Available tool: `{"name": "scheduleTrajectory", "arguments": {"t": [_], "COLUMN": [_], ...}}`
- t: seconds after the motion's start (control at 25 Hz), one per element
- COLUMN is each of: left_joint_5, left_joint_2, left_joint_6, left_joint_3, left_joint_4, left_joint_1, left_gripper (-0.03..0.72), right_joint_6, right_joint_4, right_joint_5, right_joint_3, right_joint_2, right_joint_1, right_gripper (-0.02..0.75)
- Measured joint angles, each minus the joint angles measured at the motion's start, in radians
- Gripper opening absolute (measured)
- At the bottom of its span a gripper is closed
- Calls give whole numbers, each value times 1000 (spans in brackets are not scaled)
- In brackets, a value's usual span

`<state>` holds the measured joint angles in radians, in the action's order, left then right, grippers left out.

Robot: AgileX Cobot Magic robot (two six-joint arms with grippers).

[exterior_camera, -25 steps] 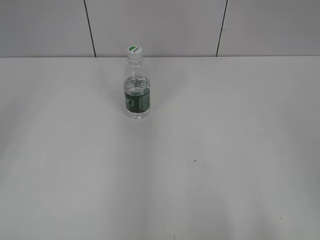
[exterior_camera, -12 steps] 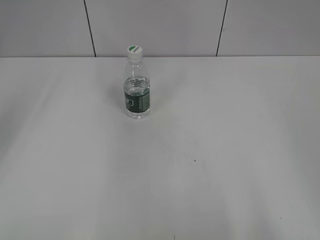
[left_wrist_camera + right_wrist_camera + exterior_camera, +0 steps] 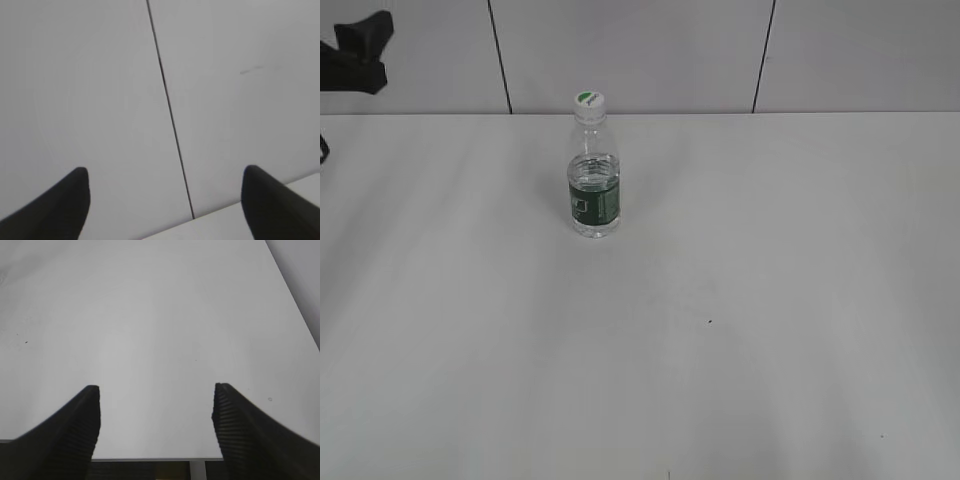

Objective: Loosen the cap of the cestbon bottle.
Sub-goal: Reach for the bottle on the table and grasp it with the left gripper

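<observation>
The cestbon bottle [image 3: 594,190], clear with a dark green label band, stands upright toward the back of the white table [image 3: 720,300]. Its white cap [image 3: 588,100] with a green mark sits on the neck. My left gripper [image 3: 380,48] shows as a dark shape at the far upper left edge, well away from the bottle. In the left wrist view the left gripper [image 3: 165,170] is open, with only wall and table edge between its fingers. The right gripper [image 3: 156,387] is open over bare table and does not appear in the exterior view. Neither wrist view shows the bottle.
A grey panelled wall [image 3: 640,50] with dark vertical seams runs behind the table. The table's near edge [image 3: 150,459] lies just under the right gripper, and its right edge slants past at the top right of that view.
The left gripper has come into the exterior view at the upper left edge. The bottle has not moved.
</observation>
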<state>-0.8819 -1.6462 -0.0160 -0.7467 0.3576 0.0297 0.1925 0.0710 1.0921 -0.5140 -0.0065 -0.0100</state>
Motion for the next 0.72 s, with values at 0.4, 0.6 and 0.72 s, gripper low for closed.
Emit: {"name": "scheduleTrajectory", "arguments": {"t": [0.4,0.6,0.72], "left_joint_5": [-243,-313,-320], "left_joint_2": [-227,-300,-346], "left_joint_6": [-137,-159,-159], "left_joint_3": [-1,14,30], "left_joint_4": [203,354,377], "left_joint_1": [0,0,0], "left_gripper": [559,559,559], "right_joint_6": [0,0,0], "right_joint_4": [0,0,0], "right_joint_5": [0,0,0], "right_joint_3": [0,0,0], "right_joint_2": [0,0,0], "right_joint_1": [0,0,0], "right_gripper": [536,536,536]}}
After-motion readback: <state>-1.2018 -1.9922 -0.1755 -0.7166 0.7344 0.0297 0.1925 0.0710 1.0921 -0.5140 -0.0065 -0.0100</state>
